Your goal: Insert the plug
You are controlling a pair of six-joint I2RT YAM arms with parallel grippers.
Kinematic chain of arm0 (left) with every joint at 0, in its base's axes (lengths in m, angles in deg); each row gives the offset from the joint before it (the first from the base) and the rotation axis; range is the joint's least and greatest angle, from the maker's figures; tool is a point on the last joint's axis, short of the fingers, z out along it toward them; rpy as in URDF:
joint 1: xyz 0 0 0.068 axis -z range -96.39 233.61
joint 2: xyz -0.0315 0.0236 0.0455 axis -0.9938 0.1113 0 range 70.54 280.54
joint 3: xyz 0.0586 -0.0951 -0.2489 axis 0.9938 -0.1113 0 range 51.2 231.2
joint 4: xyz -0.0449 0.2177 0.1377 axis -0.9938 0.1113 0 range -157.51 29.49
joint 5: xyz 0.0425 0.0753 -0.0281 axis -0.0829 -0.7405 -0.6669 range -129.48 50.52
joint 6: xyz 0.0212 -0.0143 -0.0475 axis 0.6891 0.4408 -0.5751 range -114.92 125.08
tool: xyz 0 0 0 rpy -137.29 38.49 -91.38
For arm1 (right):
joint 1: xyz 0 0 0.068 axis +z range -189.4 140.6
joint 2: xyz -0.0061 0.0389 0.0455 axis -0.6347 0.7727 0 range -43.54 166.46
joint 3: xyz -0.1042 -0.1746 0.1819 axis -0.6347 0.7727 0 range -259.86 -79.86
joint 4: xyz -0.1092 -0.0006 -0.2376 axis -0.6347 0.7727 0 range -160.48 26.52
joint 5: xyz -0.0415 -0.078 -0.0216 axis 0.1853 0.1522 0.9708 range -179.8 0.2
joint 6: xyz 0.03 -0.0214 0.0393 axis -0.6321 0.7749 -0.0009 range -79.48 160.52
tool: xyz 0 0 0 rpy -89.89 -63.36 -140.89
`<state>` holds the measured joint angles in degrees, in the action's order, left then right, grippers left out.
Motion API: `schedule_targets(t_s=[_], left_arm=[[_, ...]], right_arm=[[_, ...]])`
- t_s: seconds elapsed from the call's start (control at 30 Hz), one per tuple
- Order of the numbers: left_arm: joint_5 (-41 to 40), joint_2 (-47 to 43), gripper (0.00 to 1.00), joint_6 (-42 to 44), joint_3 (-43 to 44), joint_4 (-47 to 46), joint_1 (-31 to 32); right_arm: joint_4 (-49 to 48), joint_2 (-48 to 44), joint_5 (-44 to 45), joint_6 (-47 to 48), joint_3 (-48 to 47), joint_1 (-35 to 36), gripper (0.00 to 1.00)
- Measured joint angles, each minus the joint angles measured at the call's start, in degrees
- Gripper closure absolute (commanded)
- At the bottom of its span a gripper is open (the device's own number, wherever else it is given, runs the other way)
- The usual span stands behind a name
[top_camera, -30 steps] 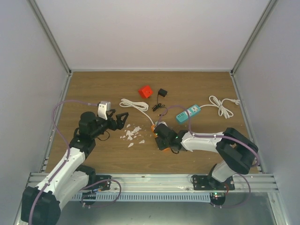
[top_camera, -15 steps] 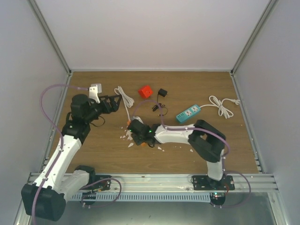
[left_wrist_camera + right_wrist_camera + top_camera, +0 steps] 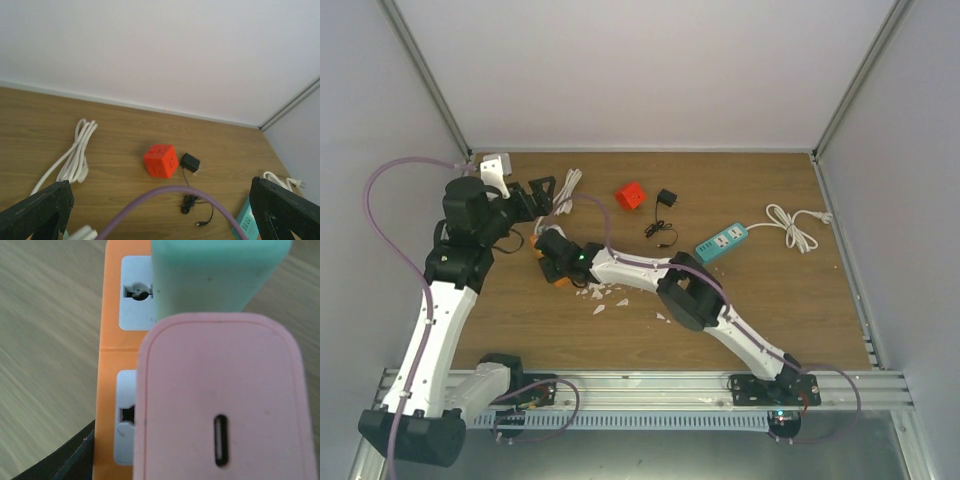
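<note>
Jaws of your right gripper pinch the orange power strip across its width, at 9 o'clock on the table. A pink charger and a mint charger stand on its face. Your left gripper, at 10 o'clock, is spread wide and holds nothing.
</note>
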<state>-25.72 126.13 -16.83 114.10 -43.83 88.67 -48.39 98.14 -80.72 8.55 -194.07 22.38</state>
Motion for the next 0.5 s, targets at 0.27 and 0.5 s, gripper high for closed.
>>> schedule_targets(t_s=[0.27,0.5], left_arm=[[-4.52,-2.21,0.01,0.26,0.02,4.87,-0.04],[-7.28,-2.78,0.01,-1.68,0.13,5.75,-0.04]], right_arm=[[1.33,7.08,-2.25,-1.9,-12.13,-0.07,0.56],[2.45,7.74,-4.72,-1.66,-13.49,0.07,0.21]])
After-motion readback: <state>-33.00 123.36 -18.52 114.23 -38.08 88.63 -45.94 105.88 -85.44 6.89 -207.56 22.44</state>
